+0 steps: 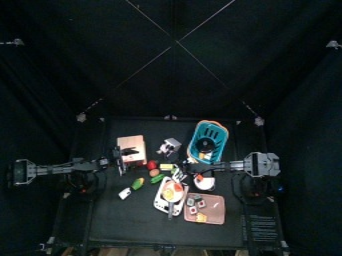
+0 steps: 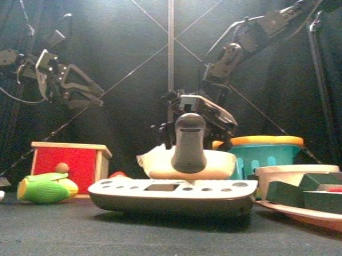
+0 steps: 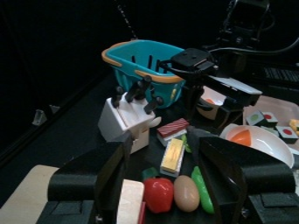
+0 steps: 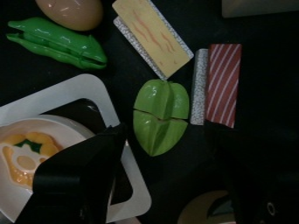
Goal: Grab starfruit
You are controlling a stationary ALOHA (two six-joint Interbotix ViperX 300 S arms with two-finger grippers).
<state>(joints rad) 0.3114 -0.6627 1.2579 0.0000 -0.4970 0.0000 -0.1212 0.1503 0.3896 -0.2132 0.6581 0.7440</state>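
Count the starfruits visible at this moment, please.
1. The green starfruit lies on the table between the right gripper's open jaws, beside the white plate and a red-striped slab. Others may be hidden among the clutter.

The right tool (image 4: 158, 188) pointed down with jaws spread wide; the left tool (image 3: 163, 179) hung raised, jaws parted.

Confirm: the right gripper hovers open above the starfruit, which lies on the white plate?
Not quite. In the right wrist view the starfruit lies on the black table beside the white plate, not on it. The right gripper does hover open above it.
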